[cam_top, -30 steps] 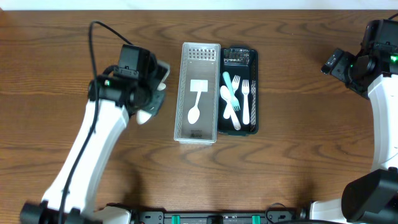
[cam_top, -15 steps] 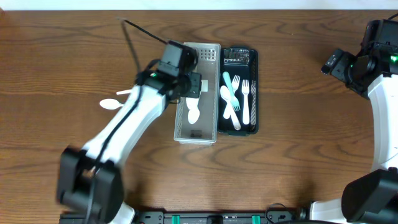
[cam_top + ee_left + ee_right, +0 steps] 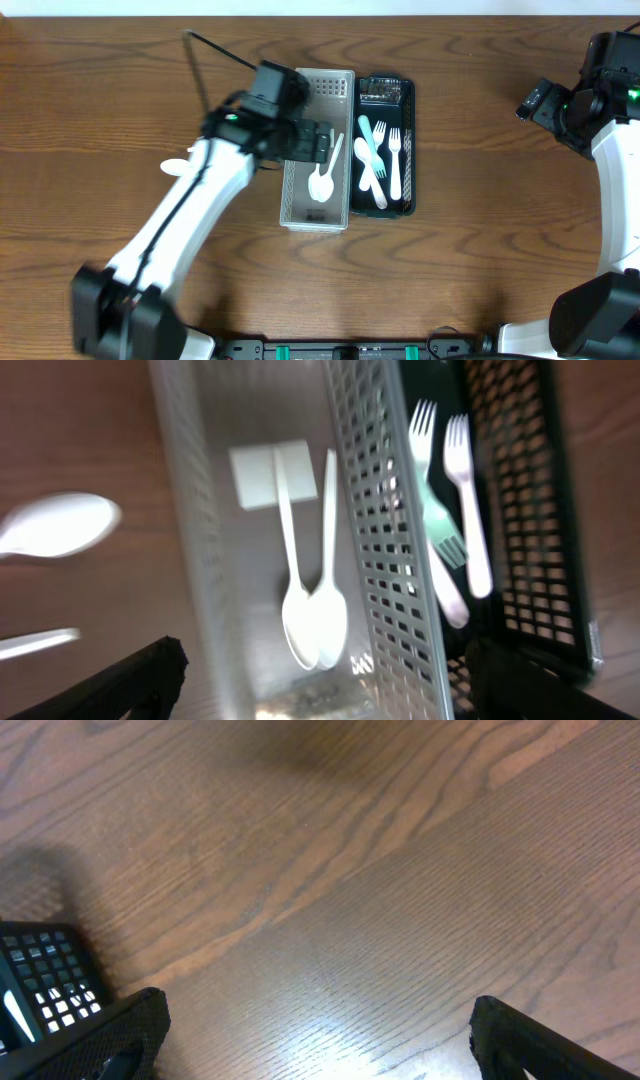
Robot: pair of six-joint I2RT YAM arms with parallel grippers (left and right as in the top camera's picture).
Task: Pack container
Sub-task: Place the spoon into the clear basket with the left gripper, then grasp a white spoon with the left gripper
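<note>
The white mesh container [image 3: 316,215] stands mid-table, and two white spoons [image 3: 313,622] lie side by side in it, bowls together. My left gripper [image 3: 318,141] hovers open over the container's far half, its dark fingertips [image 3: 135,680] spread to both sides of the basket with nothing between them. Against its right side is the black mesh container [image 3: 404,100], holding white forks [image 3: 468,500] and a teal utensil [image 3: 368,135]. Another white spoon [image 3: 60,525] lies loose on the wood to the left. My right gripper [image 3: 325,1040] hangs open over bare wood at the far right.
A thin white utensil handle [image 3: 35,645] lies on the table near the loose spoon [image 3: 175,167]. A white label [image 3: 270,475] sits on the white container's floor. A corner of the black container [image 3: 40,970] shows in the right wrist view.
My left arm swung right from beside the white container to above it, and its jaws opened. A second spoon now lies in the container. The right arm stayed still.
</note>
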